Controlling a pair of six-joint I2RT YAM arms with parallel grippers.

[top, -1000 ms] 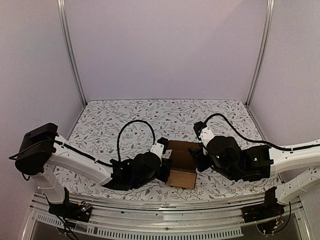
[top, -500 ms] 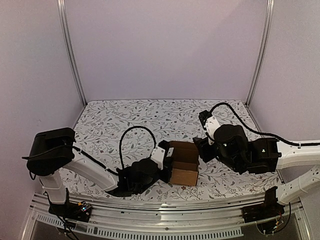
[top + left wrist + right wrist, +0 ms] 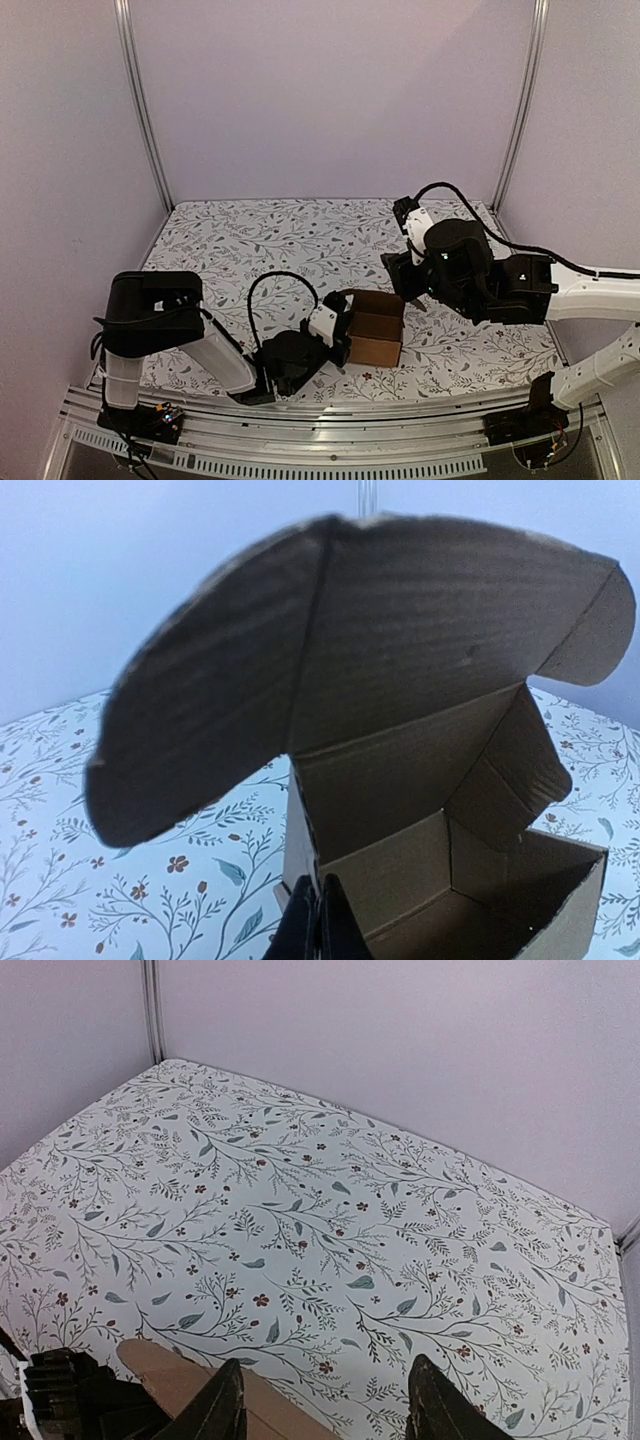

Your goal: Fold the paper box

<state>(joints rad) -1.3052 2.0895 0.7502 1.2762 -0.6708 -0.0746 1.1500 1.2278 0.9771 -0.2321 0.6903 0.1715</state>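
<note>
The paper box is brown cardboard and stands near the table's front middle with its top open. In the left wrist view its rounded lid rises upright behind the hollow inside. My left gripper lies low at the box's left side, shut on the left wall's edge. My right gripper hovers just behind and to the right of the box, apart from it. Its fingers stand open over the cloth with nothing between them, and an edge of the box shows at the lower left.
A white cloth with a floral print covers the table. Lilac walls and metal posts close in the back and sides. The left arm's black cable loops over the cloth to the left of the box.
The left arm has drawn in and shifted right, carrying the box slightly right with it. The right gripper has lifted back off the box and its jaws have widened.
</note>
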